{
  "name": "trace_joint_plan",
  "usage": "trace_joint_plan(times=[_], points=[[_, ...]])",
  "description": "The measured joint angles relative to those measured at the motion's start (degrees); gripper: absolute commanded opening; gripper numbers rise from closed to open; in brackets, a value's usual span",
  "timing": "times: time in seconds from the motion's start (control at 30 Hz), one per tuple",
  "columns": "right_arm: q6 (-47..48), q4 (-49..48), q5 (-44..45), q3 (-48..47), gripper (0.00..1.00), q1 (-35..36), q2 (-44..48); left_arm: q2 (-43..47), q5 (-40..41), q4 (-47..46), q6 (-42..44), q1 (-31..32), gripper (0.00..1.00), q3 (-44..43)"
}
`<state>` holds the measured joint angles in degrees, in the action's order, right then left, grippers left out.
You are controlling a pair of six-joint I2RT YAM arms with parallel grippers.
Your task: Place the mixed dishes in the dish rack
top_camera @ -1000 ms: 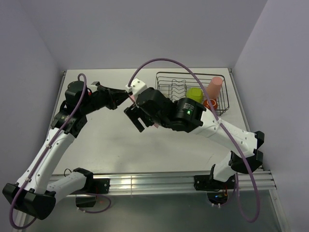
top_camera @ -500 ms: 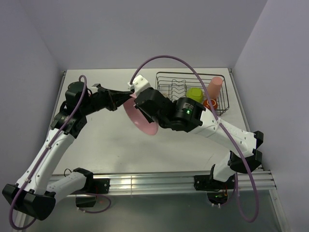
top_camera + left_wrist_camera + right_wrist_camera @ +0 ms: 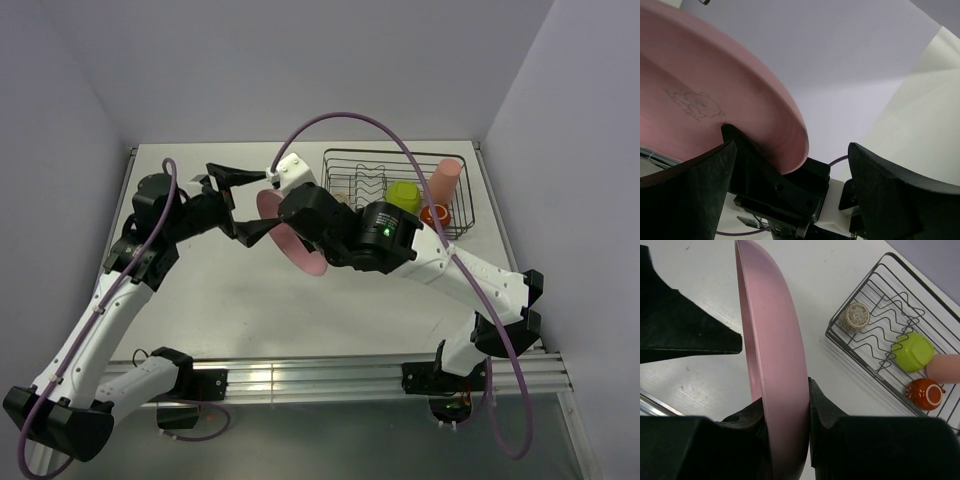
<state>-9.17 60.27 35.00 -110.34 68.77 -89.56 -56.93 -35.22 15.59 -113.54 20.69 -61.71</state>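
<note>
Big round pink plate [image 3: 774, 355], held on edge in the air above the tabletop [image 3: 220, 290], to the left of the dish rack [image 3: 390, 152] and not yet inside it. The plate is a shallow, stiff disc with a smooth, faintly glossy surface and a thin raised rim; a small line drawing [image 3: 695, 102] is printed on one face. It is judged rigid and fairly light, but slippery, and breakable if it is ceramic. The rim is the natural place to pinch. Because only one point of the edge is held, the disc may be expected to pivot or slide between the pads when swung.

The right gripper [image 3: 785, 412] is clamped on the lower rim, one finger on each face. The left gripper [image 3: 262, 203] stands wide open at the plate's far side, its dark fingers spread; whether either finger touches the plate cannot be told.

The rack is a rectangular black wire basket with raised sides and a zigzag row of upright prongs [image 3: 890, 310]. A speckled beige cup [image 3: 857, 315] sits in one corner. A yellow-green bowl [image 3: 912, 351], a salmon-pink tumbler [image 3: 945, 367] and a burnt-orange mug [image 3: 925, 392] are grouped at the opposite end. The prong row between them appears free, which is judged the fitting slot for an upright plate.
</note>
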Motion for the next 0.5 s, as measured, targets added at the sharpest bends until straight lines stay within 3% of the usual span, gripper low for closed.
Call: trace_joint_plan(times=[0.27,0.5], points=[[-0.5,0.0,5.4,2.8,0.0,-1.6,0.0,5.5,-2.0,3.1,3.2,-4.6,0.99,4.4],[3.8,-4.3,11.1,11.7,0.0,-11.1,4.0,13.4,-4.9,7.0,4.7,-10.2,0.96,12.7]])
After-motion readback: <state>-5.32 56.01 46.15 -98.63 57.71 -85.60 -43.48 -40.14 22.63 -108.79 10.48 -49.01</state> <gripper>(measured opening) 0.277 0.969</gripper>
